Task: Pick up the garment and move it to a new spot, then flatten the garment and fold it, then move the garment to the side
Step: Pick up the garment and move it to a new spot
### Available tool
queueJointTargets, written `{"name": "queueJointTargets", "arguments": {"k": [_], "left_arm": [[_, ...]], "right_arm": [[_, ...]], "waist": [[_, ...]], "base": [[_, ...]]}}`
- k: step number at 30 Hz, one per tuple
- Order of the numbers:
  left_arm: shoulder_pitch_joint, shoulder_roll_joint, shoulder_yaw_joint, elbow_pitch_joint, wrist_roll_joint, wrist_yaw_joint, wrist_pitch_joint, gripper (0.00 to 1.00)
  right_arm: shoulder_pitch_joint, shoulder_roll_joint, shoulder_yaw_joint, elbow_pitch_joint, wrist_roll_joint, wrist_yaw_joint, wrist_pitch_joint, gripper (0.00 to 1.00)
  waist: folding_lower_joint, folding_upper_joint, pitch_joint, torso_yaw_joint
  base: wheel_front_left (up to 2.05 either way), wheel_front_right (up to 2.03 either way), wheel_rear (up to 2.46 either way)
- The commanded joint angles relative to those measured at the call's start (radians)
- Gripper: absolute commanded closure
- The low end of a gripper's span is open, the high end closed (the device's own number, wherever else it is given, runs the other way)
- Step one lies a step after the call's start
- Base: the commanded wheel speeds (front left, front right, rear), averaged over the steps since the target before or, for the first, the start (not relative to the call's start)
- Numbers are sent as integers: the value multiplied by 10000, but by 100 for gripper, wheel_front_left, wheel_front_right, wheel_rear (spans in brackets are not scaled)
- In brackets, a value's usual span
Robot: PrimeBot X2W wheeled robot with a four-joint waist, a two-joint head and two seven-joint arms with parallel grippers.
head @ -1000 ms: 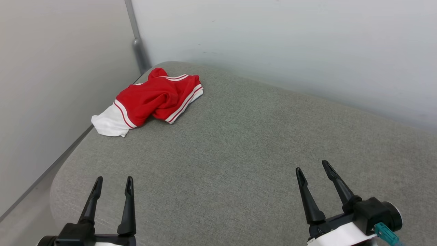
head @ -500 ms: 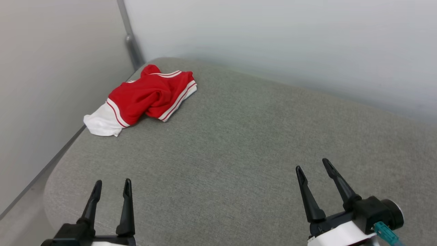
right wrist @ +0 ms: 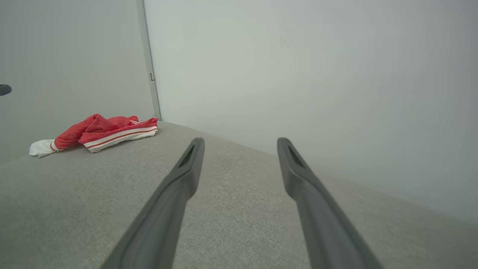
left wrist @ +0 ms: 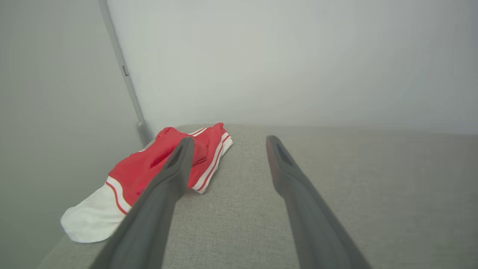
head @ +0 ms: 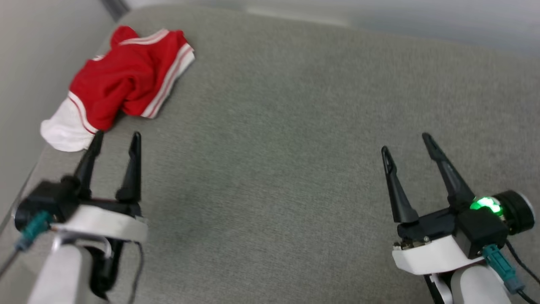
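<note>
Red jersey [head: 126, 80] crumpled far left; left gripper [head: 117, 134] near it, right gripper [head: 405, 142] well apart, both spread wide, empty.

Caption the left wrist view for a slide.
Open left gripper beside the crumpled red-and-white garment at a corner of the grey cushion.

Seemingly a bare test room or lab: plain pale walls [right wrist: 317, 67] and a grey metal post [left wrist: 129, 89] meet behind a grey fabric-covered platform [head: 295, 126].

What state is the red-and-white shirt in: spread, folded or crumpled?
Crumpled: the red jersey shirt with white sleeves lies bunched in folds on the grey fabric cushion.
</note>
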Motion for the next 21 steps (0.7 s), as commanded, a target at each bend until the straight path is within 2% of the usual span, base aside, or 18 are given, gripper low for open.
{"name": "queueJointTargets", "arguments": {"k": [1, 5, 11, 17, 21], "left_arm": [[-744, 859, -331, 463, -510, -4, 91, 0], [-2323, 2666, -807, 1492, -2235, -7, 1057, 0], [-4295, 5229, -2116, 2501, -4689, -5, 3443, 0], [-5708, 6749, -3304, 2931, -6834, -7, 6397, 0], [-6299, 7297, -3904, 3078, -7974, -8, 7893, 0]], "right_arm": [[-293, -14, -7, -221, -152, -7, -23, 0], [-602, -18, -91, -579, -326, -7, -23, 0], [-807, -12, -193, -866, -493, -7, -23, 0], [-935, -12, -217, -1023, -523, -7, -23, 0], [-1050, -12, -146, -1094, -472, -7, -23, 0]], "waist": [[-1, 0, 1259, -732], [-1, 0, 2009, -1108], [-1, 0, 2904, -1564], [-1, 0, 3594, -1901], [-1, 0, 3957, -2119]], "base": [[0, 0, 0], [0, 0, 0], [0, 0, 0], [0, 0, 0], [0, 0, 0]]}}
